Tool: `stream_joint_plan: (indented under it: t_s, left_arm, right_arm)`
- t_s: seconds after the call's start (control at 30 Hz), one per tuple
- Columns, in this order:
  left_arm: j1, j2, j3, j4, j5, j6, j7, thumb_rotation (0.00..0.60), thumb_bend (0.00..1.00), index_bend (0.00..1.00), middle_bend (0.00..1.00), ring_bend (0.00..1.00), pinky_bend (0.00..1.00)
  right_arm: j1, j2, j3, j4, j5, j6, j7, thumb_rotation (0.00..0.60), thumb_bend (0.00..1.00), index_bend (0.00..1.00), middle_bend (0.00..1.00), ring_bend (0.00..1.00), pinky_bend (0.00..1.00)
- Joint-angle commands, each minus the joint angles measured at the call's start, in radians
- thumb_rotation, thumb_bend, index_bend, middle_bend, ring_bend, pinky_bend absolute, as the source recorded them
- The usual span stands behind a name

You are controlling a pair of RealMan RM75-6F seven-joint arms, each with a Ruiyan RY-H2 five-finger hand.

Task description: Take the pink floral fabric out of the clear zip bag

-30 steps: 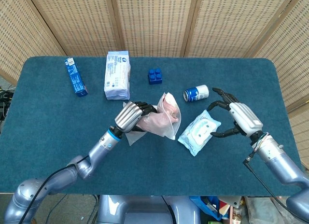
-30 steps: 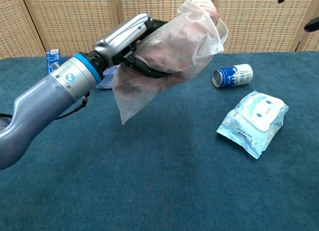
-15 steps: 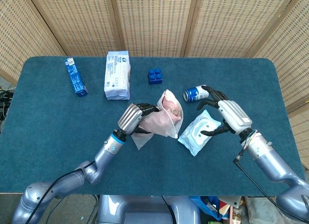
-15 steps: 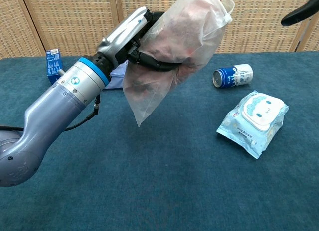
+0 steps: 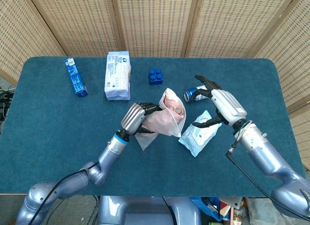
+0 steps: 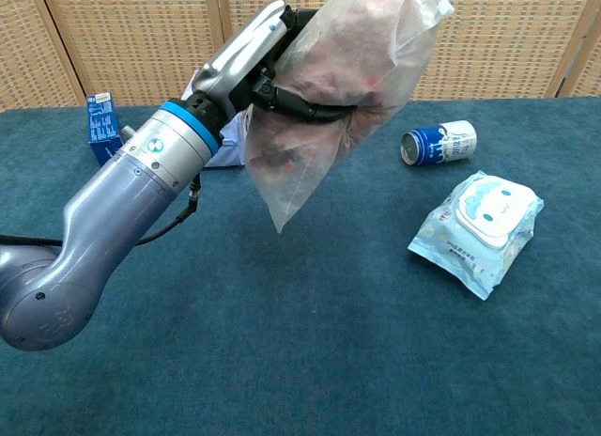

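left hand (image 5: 137, 117) gripping clear zip bag (image 6: 338, 98) aloft, exposing pink floral fabric (image 5: 170, 106) | right hand (image 5: 219, 104) hovering spread, empty, readying to pull

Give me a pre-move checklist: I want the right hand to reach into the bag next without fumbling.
1. Left hand grips the clear zip bag: ok.
2. Bag lifted off the table: ok.
3. Pink floral fabric inside the bag: ok, none pulled out yet.
4. Right hand holds nothing, fingers apart: ok.
5. Bag mouth unzipped: cannot tell.
6. Path from right hand to bag: cannot tell; it hovers over the wipes pack, with the blue can beside it.
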Motion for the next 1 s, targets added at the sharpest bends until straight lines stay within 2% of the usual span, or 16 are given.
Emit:
stream_joint_plan:
  t_s: [0.03,0.43,0.67,1.0]
  left_arm:
    - [-0.008,-0.005,-0.006,-0.003,-0.004,0.0,0.002,0.6,0.36,0.57,0.56,0.5,0.61]
    - [-0.026,-0.019,-0.022,-0.001,-0.021,-0.004,0.011,0.6,0.36,0.57,0.56,0.5,0.61]
    - [-0.032,-0.025,-0.014,0.005,-0.017,-0.007,0.012,0.6,0.36,0.57,0.56,0.5,0.61]
    - [-0.054,-0.03,-0.018,0.003,-0.011,-0.004,0.035,0.6,0.36,0.57,0.56,0.5,0.61]
  right_arm:
    - [0.03,0.009,0.005,-0.018,0.046,-0.009,-0.032,0.6,0.0,0.4,0.0,0.0,0.0]
    - [0.08,-0.02,-0.022,-0.042,0.134,0.019,-0.121,0.6,0.0,0.4,0.0,0.0,0.0]
    - [0.102,-0.054,-0.034,-0.036,0.173,0.03,-0.143,0.6,0.0,0.4,0.0,0.0,0.0]
    - [0.107,-0.069,-0.047,-0.043,0.169,0.024,-0.154,0.6,0.0,0.4,0.0,0.0,0.0]
